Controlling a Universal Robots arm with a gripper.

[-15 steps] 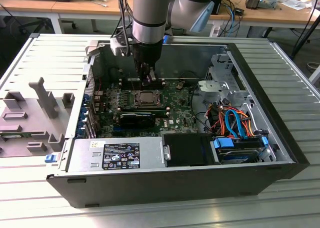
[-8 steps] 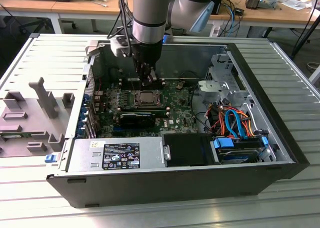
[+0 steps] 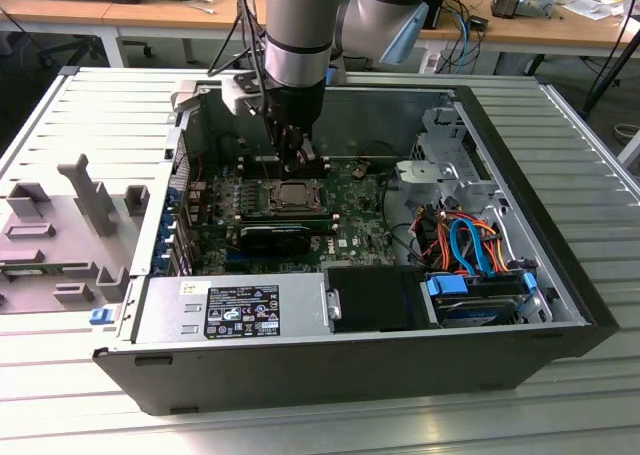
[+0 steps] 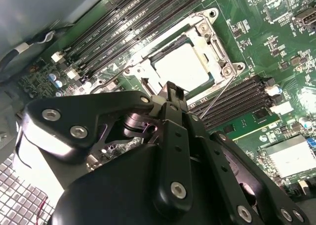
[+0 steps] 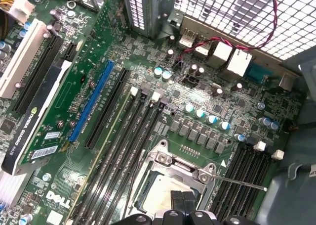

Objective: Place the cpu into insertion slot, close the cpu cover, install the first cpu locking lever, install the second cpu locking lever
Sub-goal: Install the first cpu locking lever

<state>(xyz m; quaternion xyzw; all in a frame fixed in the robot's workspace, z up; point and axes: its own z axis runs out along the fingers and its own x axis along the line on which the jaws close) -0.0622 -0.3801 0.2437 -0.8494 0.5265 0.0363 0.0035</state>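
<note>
My gripper, matte black jointed metal, hangs just above the socket. Its fingertips are pressed together, and I can see nothing between them. The cpu, a flat square with a dull silver top, lies face up in the insertion slot on the green board. The cpu cover, a thin shiny metal frame, lies flat around it. A thin wire locking lever slants out from the cover's corner, its length crossing the long black memory slots.
</note>
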